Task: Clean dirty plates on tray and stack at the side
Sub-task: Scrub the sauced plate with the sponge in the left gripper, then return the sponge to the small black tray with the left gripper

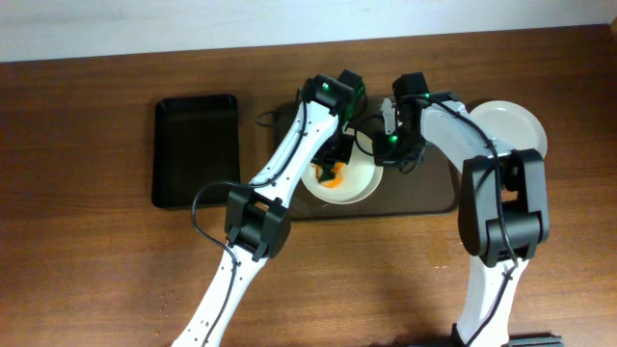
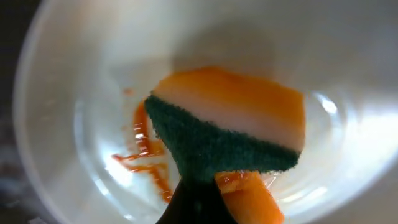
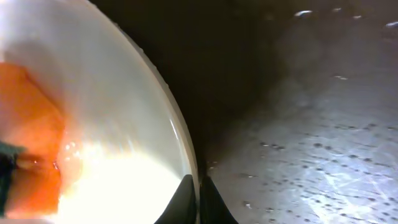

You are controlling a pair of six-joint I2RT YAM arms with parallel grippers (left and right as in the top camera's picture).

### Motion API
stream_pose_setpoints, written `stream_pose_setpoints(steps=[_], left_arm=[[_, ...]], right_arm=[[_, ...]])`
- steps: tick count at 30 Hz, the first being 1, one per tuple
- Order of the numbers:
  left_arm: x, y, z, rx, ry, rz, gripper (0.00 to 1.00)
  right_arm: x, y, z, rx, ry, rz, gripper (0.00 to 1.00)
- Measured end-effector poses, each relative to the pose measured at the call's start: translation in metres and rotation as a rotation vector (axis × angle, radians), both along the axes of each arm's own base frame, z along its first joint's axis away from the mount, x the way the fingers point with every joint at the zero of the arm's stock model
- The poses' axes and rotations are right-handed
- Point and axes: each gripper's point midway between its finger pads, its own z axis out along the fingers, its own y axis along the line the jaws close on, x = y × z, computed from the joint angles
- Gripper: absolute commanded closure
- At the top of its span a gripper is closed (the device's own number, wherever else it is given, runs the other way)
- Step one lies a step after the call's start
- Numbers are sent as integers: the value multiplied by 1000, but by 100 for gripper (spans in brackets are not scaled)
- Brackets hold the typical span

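A white dirty plate (image 1: 355, 184) with an orange-red smear lies on the dark brown tray (image 1: 424, 198). My left gripper (image 1: 335, 162) is shut on an orange and green sponge (image 2: 236, 134) that presses into the plate (image 2: 74, 106) beside red streaks (image 2: 149, 162). My right gripper (image 1: 388, 145) is shut on the plate's right rim (image 3: 186, 155), one finger on each side. A plain white plate (image 1: 511, 127) lies on the table right of the tray.
A smaller black tray (image 1: 196, 149) lies on the table at the left. The wooden table's far edge meets a pale wall at the top. Both arms reach over the brown tray.
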Motion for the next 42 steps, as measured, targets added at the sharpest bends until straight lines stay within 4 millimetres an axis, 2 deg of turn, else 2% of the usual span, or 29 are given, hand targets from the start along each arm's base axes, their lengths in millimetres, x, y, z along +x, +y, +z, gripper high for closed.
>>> stream_pose_setpoints(steps=[4,6,8,9,11,13,14,15,17,18,20,21,22,24,26,27,28,29,31,32,33,34,36,37,38,39,41,42], left_arm=[[22,36,5,217,-135,-18,100],[33,46,11,281,-200,-21,100],[44,49,25,302,-268,-14,100],[59,49,45,287,-364,19,100],[78,59,69,271,-461,89,100],[83,71,84,237,-472,145,100],[81,68,90,141,-428,174,100],[76,59,88,56,-375,181,100],[57,36,71,-84,-220,175,100],[48,26,60,-117,-158,168,100],[27,1,21,-175,-15,147,100],[22,-6,8,-193,20,142,100],[22,-7,4,-197,21,142,100],[22,0,2,-160,8,142,100],[24,13,2,-24,-64,114,100],[26,26,3,59,-103,104,100],[35,48,7,191,-175,94,100],[40,56,9,238,-204,91,100],[51,72,21,344,-289,82,100],[61,78,37,386,-356,91,100],[69,92,59,420,-417,129,100],[77,106,91,404,-475,194,100],[78,121,142,297,-518,283,100],[74,128,174,192,-528,334,100],[71,131,185,127,-510,355,100],[65,137,189,58,-457,376,100],[67,156,183,4,-394,426,100],[70,173,182,-15,-372,467,100]], right_arm=[[0,3,0,5,-1,6,96],[1,7,1,21,-5,9,96],[1,8,1,22,-5,8,96],[0,6,1,14,-4,6,96],[0,4,1,10,0,5,96],[0,4,1,10,-1,5,96],[0,4,1,10,-1,5,96],[0,4,1,10,-1,6,96],[0,4,1,10,-1,5,96],[0,4,1,10,0,5,96],[0,4,1,10,-1,5,96],[-1,4,0,5,2,5,96],[-1,3,0,4,2,5,96],[-1,3,0,3,1,4,96],[-1,3,0,3,1,5,96],[-1,4,0,5,1,5,96],[1,10,2,31,-7,13,96],[1,19,3,55,-11,26,96],[0,23,5,76,-10,31,96],[-2,20,4,58,2,25,96],[-5,12,2,35,18,15,96],[-7,5,1,16,28,2,96],[-16,-2,10,-23,90,-20,96],[-12,-6,22,-47,99,-26,96],[-9,-10,35,-76,101,-31,96],[1,-18,62,-124,81,-37,96],[17,-28,111,-185,4,-49,96],[22,-35,142,-223,-47,-59,96]])
